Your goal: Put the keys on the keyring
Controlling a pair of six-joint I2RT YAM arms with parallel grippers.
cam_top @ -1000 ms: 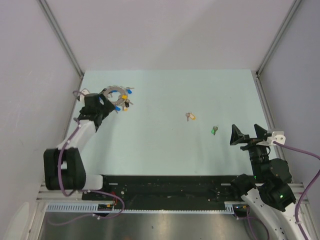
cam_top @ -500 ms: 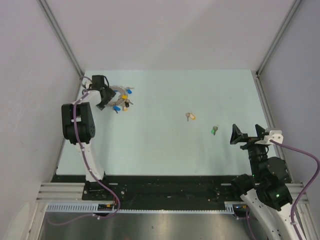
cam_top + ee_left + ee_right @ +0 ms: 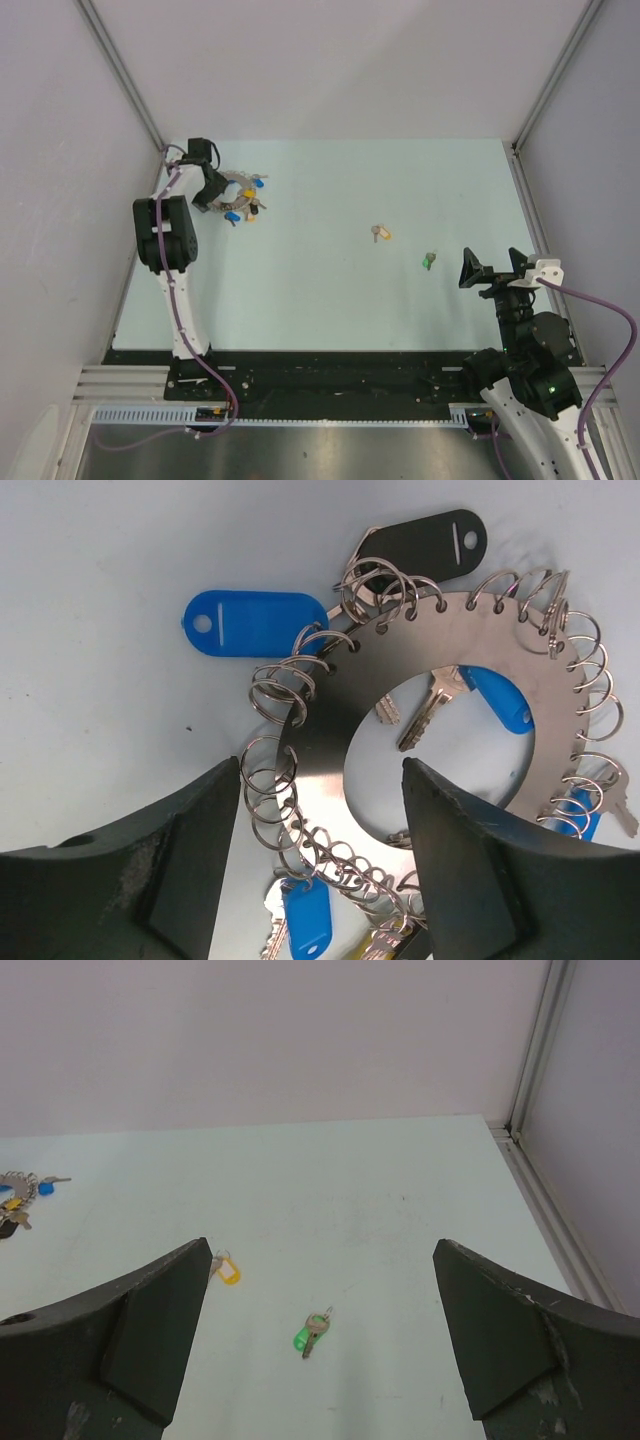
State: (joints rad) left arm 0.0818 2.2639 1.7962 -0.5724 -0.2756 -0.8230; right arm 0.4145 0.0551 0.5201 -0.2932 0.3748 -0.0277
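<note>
At the far left corner of the pale surface (image 3: 350,310) lies the keyring (image 3: 238,195) — in the left wrist view a flat metal ring plate (image 3: 450,640) pierced around its edge with holes, most of them carrying small wire split rings. A blue plastic tag (image 3: 245,623) and a black tag (image 3: 420,542) fan out from its rim, a silver key (image 3: 428,708) with a blue tag lies in the central hole, and more blue tags show at the lower edge. The left arm (image 3: 165,235) reaches out over it with its jaws released and parted astride one stretch of the plate: one of the fingers (image 3: 150,880) sits outside the rim, right against the split rings, the other stands in the central hole, apart from the plate's inner edge. The two loose keys rest well away, right of the surface's middle — the yellow-headed key (image 3: 380,233) farther out, the green-headed key (image 3: 428,262) nearer and to its right, the two close together but apart. The right arm (image 3: 525,340) hangs at the near right with its jaws spread wide above the surface; its wrist camera looks between the black fingers (image 3: 130,1330) at the green-headed key (image 3: 310,1335) lying flat just ahead, the yellow-headed key (image 3: 226,1270) beyond it to the left, and the keyring (image 3: 18,1192) small at the far left edge.
</note>
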